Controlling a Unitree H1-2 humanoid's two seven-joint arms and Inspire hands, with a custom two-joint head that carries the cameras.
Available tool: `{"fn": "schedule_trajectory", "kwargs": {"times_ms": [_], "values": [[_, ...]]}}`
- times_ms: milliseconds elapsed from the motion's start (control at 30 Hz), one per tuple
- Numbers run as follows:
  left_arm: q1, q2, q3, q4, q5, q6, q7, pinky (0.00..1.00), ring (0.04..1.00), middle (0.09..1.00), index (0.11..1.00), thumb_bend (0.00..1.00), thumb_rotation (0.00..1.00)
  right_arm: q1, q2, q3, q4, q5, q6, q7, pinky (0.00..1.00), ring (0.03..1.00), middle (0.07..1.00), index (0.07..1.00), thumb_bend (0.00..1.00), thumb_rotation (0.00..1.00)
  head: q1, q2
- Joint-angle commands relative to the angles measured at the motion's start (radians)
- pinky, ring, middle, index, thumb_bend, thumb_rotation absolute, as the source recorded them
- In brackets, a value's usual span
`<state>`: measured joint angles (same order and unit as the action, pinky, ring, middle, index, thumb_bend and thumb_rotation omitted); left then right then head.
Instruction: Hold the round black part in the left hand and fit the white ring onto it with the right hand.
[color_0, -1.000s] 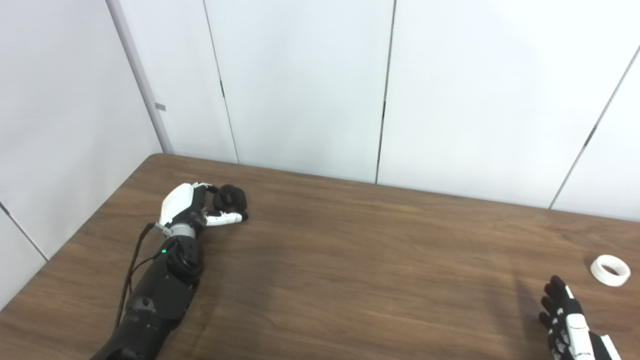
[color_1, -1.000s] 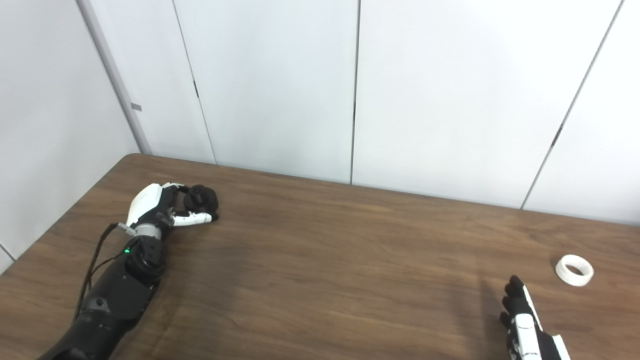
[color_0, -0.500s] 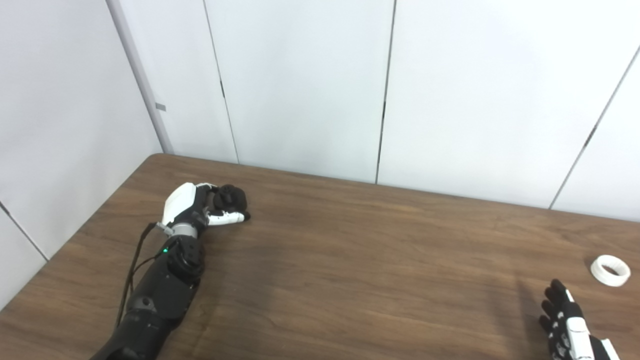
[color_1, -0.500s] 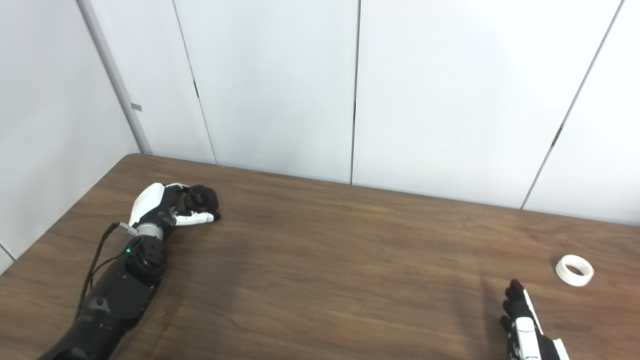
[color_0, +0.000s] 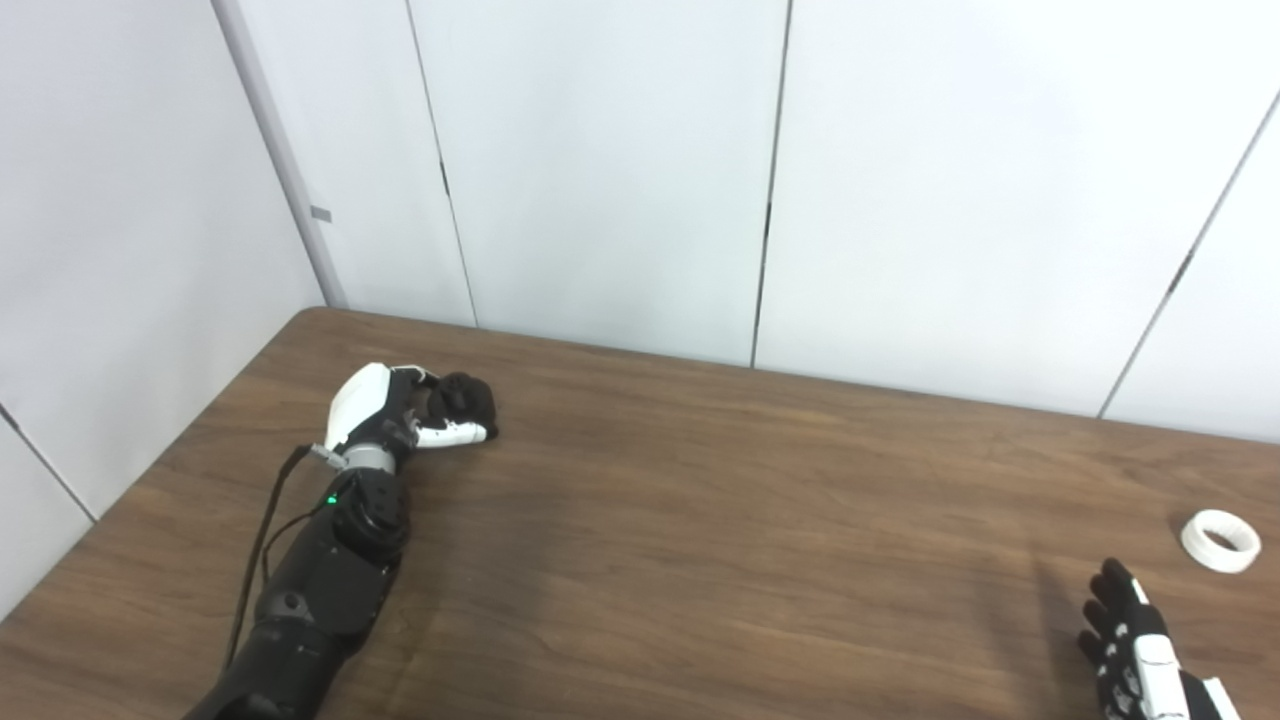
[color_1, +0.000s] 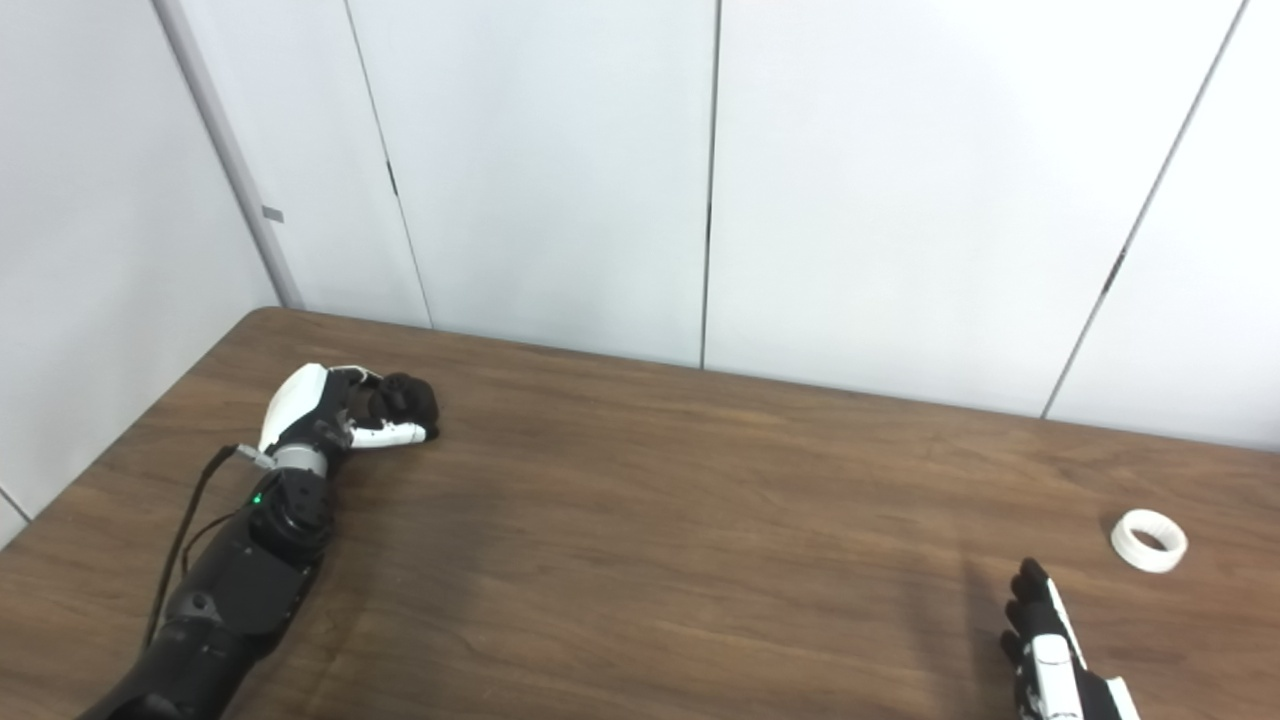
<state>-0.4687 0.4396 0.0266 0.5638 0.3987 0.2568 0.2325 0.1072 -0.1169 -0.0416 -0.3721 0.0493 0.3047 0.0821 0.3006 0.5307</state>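
Left hand (color_0: 385, 415) gripping round black part (color_0: 468, 398), orientation unclear

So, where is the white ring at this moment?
The white ring lies flat on the wooden table at its far right, just beyond the right hand, which does not touch it.

The round black part (color_0: 468, 398) sits mostly buried in the left hand (color_0: 385, 415), at about ten o'clock on the table (color_0: 700, 520), so only its dark outer bulge shows and its shape is hard to read. The right hand (color_0: 1140, 650) at five o'clock is cut off by the bottom edge; only its fingers (color_1: 1030, 600) show. The white ring (color_1: 1149, 540) is too small for detail.
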Motion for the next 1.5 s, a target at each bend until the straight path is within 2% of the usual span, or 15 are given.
{"fn": "schedule_trajectory", "kwargs": {"times_ms": [0,333,500,667,767,833,1000,1300,1467], "values": [[-0.035,0.021,0.009,-0.004,0.001,-0.038,0.033,1.00,0.921,0.800,0.490,0.54,0.06,-0.014,-0.007,-0.006,-0.024,0.006,-0.033,0.002,1.00,1.000,1.000,1.000,0.33,1.00,0.000,0.001],[-0.028,0.039,-0.008,0.001,0.010,-0.065,0.042,0.92,0.883,0.747,0.484,0.52,0.05,-0.017,-0.011,-0.011,-0.027,0.014,-0.027,0.005,1.00,1.000,1.000,1.000,0.36,1.00,0.001,0.002],[-0.008,0.043,-0.019,-0.061,0.019,-0.052,0.026,0.95,0.873,0.743,0.484,0.52,0.05,-0.016,-0.009,-0.012,-0.028,0.012,-0.025,0.001,1.00,1.000,1.000,1.000,0.37,1.00,-0.008,0.010],[0.026,0.043,-0.032,-0.197,0.032,-0.015,-0.011,0.98,0.864,0.740,0.484,0.52,0.05,-0.016,-0.005,-0.003,-0.029,-0.001,-0.028,-0.001,1.00,1.000,1.000,1.000,0.37,1.00,-0.030,0.016],[0.047,0.039,-0.037,-0.291,0.033,-0.018,-0.036,0.99,0.850,0.738,0.484,0.52,0.05,-0.017,-0.007,0.001,-0.026,-0.012,-0.032,-0.002,1.00,1.000,1.000,1.000,0.37,1.00,-0.034,0.021],[0.060,0.029,-0.044,-0.369,0.044,0.009,-0.060,0.96,0.855,0.740,0.485,0.52,0.05,-0.017,-0.006,0.001,-0.024,-0.016,-0.036,-0.004,1.00,1.000,1.000,1.000,0.37,1.00,-0.036,0.025],[0.085,0.012,-0.102,-0.540,0.119,0.076,-0.129,1.00,0.872,0.751,0.485,0.52,0.05,-0.014,-0.005,0.006,-0.021,-0.043,-0.046,-0.013,1.00,1.000,0.999,1.000,0.38,1.00,-0.054,0.035],[0.155,-0.004,-0.191,-0.782,0.249,0.083,-0.233,1.00,0.886,0.766,0.484,0.52,0.06,-0.014,0.007,0.011,-0.007,-0.062,-0.059,-0.018,1.00,1.000,0.989,1.000,0.48,1.00,-0.115,0.064],[0.190,-0.016,-0.218,-0.872,0.307,0.067,-0.289,1.00,0.880,0.765,0.484,0.52,0.06,-0.015,0.016,0.016,-0.008,-0.078,-0.042,-0.027,1.00,1.000,0.972,0.999,0.52,1.00,-0.145,0.082]]}}
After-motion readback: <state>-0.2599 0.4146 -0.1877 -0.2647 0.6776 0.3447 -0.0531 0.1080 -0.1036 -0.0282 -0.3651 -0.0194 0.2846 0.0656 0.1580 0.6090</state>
